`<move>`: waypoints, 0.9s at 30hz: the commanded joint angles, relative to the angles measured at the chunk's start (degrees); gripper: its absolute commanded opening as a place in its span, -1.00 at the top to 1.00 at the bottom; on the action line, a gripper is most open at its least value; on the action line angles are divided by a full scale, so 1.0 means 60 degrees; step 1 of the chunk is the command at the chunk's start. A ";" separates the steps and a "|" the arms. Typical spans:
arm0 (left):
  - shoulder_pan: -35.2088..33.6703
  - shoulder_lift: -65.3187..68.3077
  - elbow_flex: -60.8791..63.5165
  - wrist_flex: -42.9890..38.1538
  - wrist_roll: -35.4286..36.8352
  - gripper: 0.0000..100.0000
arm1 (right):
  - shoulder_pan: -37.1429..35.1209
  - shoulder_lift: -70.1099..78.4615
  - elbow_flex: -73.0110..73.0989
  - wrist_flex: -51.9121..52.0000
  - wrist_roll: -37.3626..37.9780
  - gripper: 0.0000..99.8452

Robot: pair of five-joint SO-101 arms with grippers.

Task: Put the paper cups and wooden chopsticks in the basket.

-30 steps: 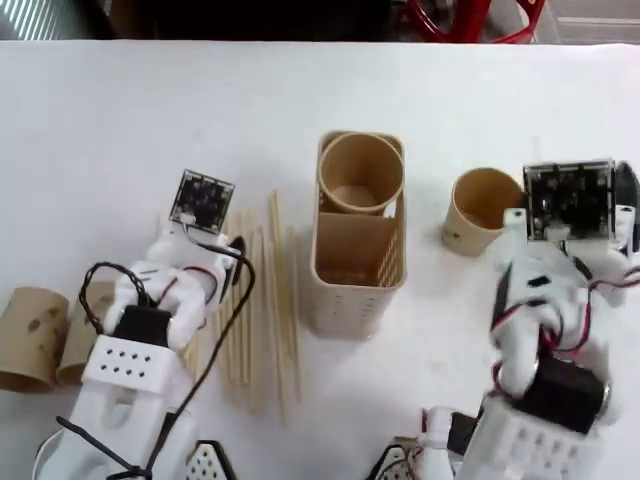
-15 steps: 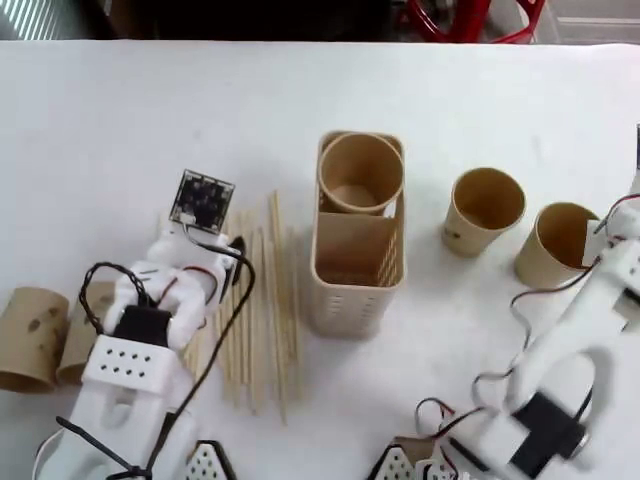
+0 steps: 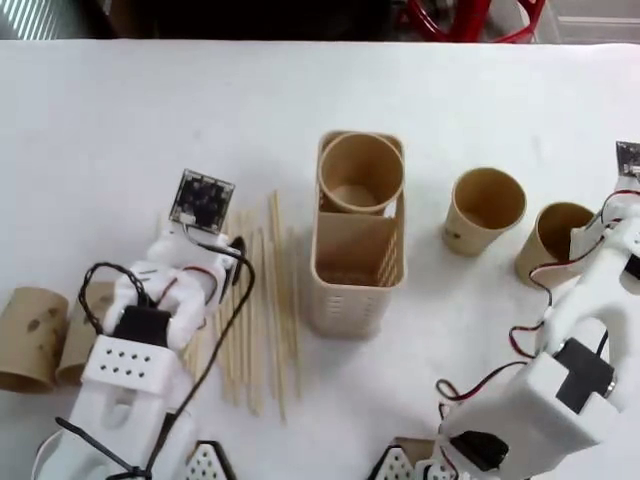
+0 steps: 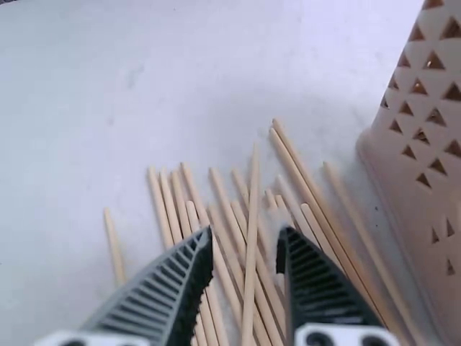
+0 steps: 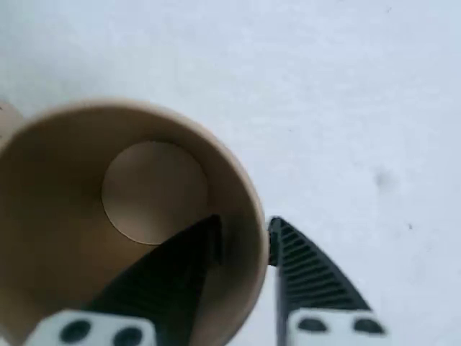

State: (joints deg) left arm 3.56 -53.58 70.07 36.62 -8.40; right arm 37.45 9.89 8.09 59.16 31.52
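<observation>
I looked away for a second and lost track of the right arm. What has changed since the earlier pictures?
The right gripper swung away from the cup beside the basket toward the table's right edge. It then came in onto the rightmost cup, one finger inside the rim and one outside, not visibly clamped. The left gripper, chopsticks, basket and cup in it stayed put.

Left gripper (image 4: 245, 239) low, tilted downward, jaws parted; right gripper (image 5: 245, 225) pointing down, jaws narrowly apart.
</observation>
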 commanded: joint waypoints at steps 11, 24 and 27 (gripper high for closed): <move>-0.0007 0.0037 -0.0044 -0.0015 -0.0059 0.69 | 0.0418 -0.4286 -0.0425 0.1267 -0.0542 0.97; -0.0007 0.0037 -0.0044 -0.0015 -0.0059 0.69 | -0.3114 -0.8974 -0.0396 0.2425 -0.2725 0.97; -0.0007 0.0037 -0.0044 -0.0015 -0.0059 0.69 | -0.4637 -0.9692 -0.0454 0.2337 -0.3414 0.97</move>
State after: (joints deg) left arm 3.56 -53.58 70.07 36.62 -8.40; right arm 17.67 -43.82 8.09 73.32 14.64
